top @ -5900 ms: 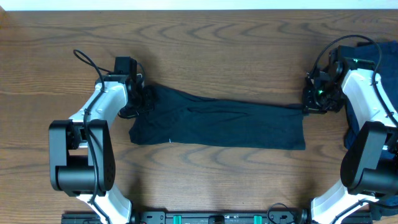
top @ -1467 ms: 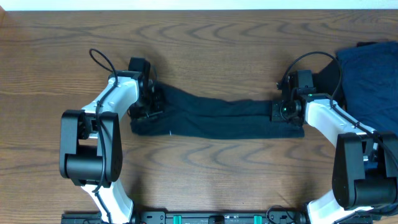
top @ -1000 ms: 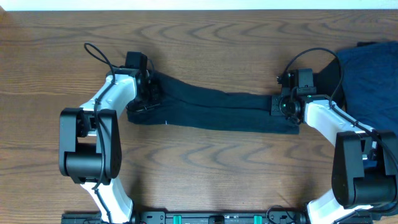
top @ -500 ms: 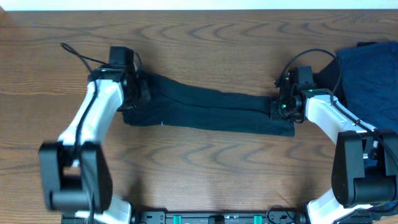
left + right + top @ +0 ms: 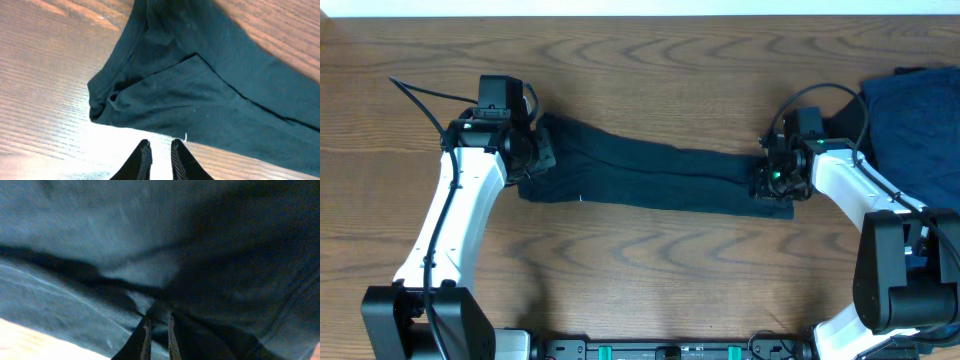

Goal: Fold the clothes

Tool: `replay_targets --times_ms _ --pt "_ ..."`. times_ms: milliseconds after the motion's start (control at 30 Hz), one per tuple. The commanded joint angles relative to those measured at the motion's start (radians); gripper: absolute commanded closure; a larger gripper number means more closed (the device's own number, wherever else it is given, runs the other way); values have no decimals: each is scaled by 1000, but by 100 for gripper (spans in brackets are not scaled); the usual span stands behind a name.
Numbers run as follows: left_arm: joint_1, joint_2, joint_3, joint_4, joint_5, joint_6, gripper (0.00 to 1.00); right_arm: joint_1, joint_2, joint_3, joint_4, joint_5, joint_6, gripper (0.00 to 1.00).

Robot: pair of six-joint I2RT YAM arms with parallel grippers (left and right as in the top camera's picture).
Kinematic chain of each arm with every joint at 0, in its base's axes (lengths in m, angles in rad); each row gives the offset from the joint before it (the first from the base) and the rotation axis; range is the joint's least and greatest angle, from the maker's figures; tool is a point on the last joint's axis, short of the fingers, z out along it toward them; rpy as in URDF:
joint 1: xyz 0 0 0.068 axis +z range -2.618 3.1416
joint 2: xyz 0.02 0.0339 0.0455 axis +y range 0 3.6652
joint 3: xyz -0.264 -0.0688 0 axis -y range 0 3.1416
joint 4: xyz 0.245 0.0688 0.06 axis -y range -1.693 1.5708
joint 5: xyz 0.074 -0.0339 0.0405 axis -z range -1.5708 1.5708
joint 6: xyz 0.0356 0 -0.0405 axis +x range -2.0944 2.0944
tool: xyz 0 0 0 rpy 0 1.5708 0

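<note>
The very dark T-shirt lies folded into a long narrow strip across the middle of the table. My left gripper hangs at the strip's left end. In the left wrist view its fingers are slightly open and empty over bare wood, just short of the T-shirt's near edge. My right gripper sits on the strip's right end. In the right wrist view its fingers are empty over the T-shirt, which fills that view.
A pile of navy-blue clothes lies at the table's right edge, behind my right arm. The wooden table shows in front of and behind the strip. A small white tag sticks out of the shirt's near edge.
My left gripper has let go of the shirt's left end and the arm has risen. The strip has slid a little left. My right gripper stays on the right end.
</note>
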Motion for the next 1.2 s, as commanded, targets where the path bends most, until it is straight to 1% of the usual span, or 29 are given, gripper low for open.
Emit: replay_targets --times_ms 0,67,200,300,367,400,467,600,667,733,767,800,900,933,1033,1067,1100,1167 --pt "2 13 -18 -11 -8 -2 83 10 9 -13 -58 -83 -12 89" --pt "2 13 -18 -18 -8 -2 83 10 9 -13 -121 -121 -12 89" --pt "2 13 -18 -19 -8 -2 83 10 9 -13 -226 -82 -15 90" --pt "2 13 -19 -19 -8 -2 83 10 9 -16 -239 4 -15 90" --pt "2 13 -20 -19 -8 -2 83 10 9 -13 -222 -15 -47 90" --pt "2 13 -20 -19 -8 -2 78 10 5 -3 -221 -64 -83 89" --pt "2 13 -20 -19 -8 -2 63 9 -4 41 -235 -180 -135 84" --pt "2 13 -20 -24 -8 -2 60 16 -28 171 -274 -220 -156 75" --pt "2 13 -20 -31 -8 -2 44 26 -35 224 -292 -221 -205 70" --pt "2 13 -20 -42 -8 -2 27 53 -35 258 -288 -220 -253 69" --pt "2 13 -20 -42 -8 -2 12 70 -35 262 -272 -220 -274 68" --pt "2 13 -20 -40 -8 -2 2 90 -35 261 -249 -210 -302 67" --pt "2 13 -20 -40 -8 -2 2 149 -27 259 -208 -122 -354 67" --pt "2 13 -20 -40 -8 -2 2 177 -22 253 -191 -98 -393 69" --pt "2 13 -19 -40 -8 -2 2 220 -13 234 -156 -89 -485 72" --pt "2 13 -19 -40 -8 -2 2 236 -7 225 -138 -85 -514 71" --pt "2 13 -20 -40 -8 -2 2 249 -3 220 -120 -69 -525 68" --pt "2 13 -20 -40 -8 -2 2 269 5 219 -76 -16 -523 57"
